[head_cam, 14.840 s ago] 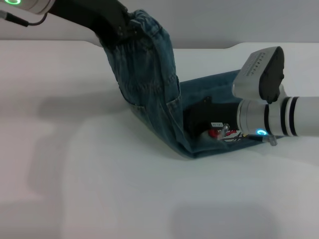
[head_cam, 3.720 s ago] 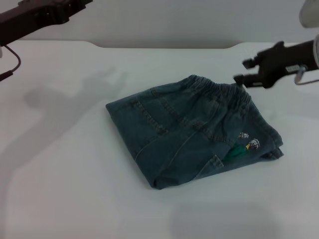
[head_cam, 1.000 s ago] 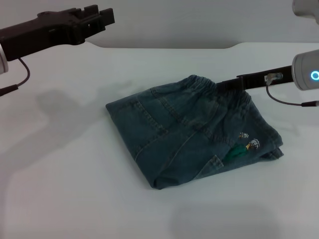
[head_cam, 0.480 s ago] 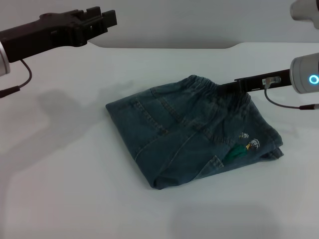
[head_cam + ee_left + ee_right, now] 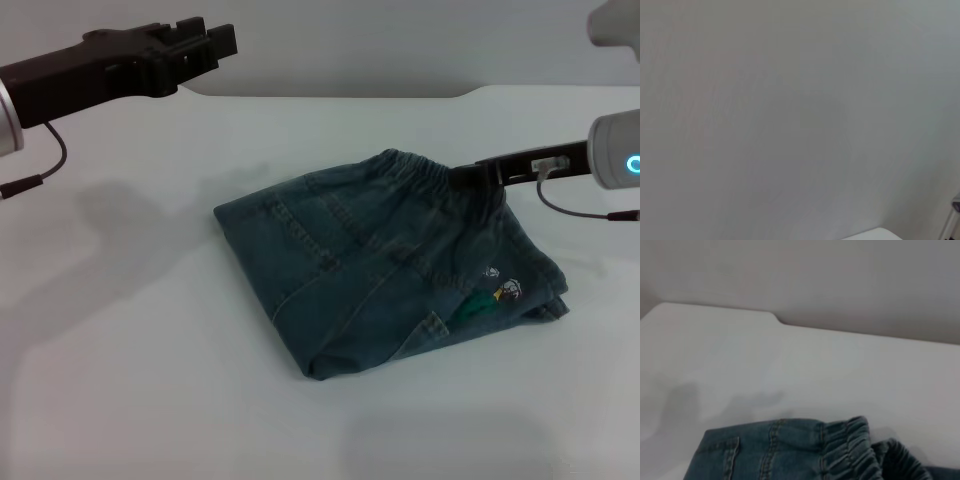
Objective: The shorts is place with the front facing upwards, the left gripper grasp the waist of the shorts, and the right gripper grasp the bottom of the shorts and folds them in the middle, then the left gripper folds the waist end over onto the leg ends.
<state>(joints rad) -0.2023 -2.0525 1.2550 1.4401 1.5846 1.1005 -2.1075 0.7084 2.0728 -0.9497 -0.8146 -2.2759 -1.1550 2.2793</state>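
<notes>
The shorts (image 5: 370, 265) lie folded into a compact blue denim bundle in the middle of the white table (image 5: 140, 380). The gathered waist of the shorts (image 5: 432, 173) lies on top at the far right side, and it also shows in the right wrist view as a puckered waist (image 5: 850, 447). Below it the cartoon print (image 5: 500, 291) peeks out by the leg ends (image 5: 545, 303). My right gripper (image 5: 466, 178) reaches in from the right, low, with its tip at the waistband. My left gripper (image 5: 205, 45) hangs high at the far left, away from the cloth, holding nothing.
The table's far edge has a raised notch (image 5: 330, 93) against the grey wall (image 5: 790, 110). Bare white tabletop surrounds the shorts to the left and in front. A thin cable (image 5: 575, 208) droops under the right arm.
The right gripper's tip has drawn back slightly to the right along the waistband over the last second. The left arm and the shorts have barely moved.
</notes>
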